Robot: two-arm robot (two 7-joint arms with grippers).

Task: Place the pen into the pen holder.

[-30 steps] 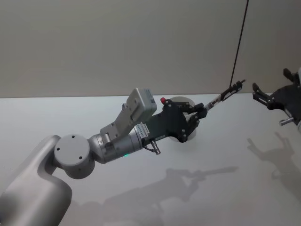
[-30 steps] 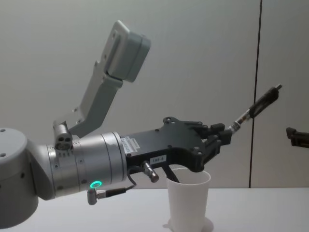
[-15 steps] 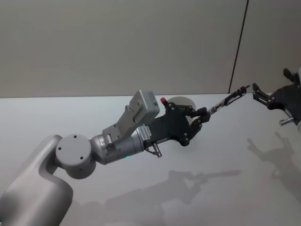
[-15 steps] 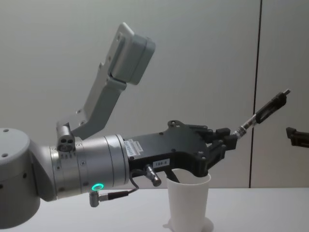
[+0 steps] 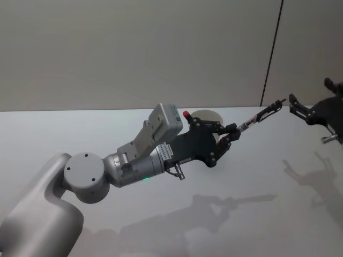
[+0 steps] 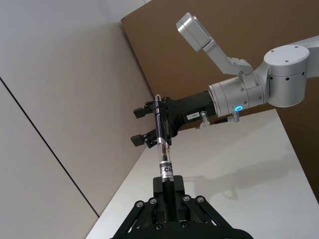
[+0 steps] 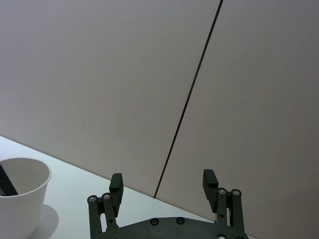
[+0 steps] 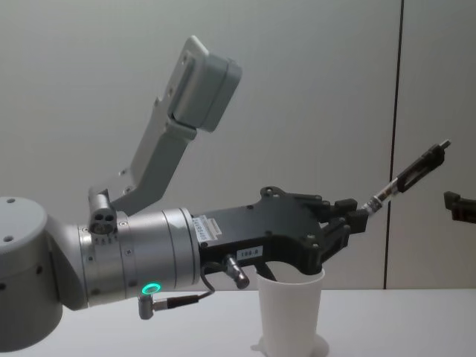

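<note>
**Left gripper [image 5: 231,130] clamped on the pen [image 5: 260,116] above the holder [image 8: 290,312]; right gripper [image 7: 163,178] spread wide, holding nothing.**

In the head view the left arm [image 5: 86,179] covers most of the holder, leaving only an arc of rim; in the chest view the frame edge cuts off its base. The pen juts up and rightward, past the rim, and its tip is near the right gripper with a small gap between them. The holder stands on a plain white table [image 5: 257,214]. Behind is a grey wall [image 5: 134,53] with one dark vertical seam [image 5: 272,53].
</note>
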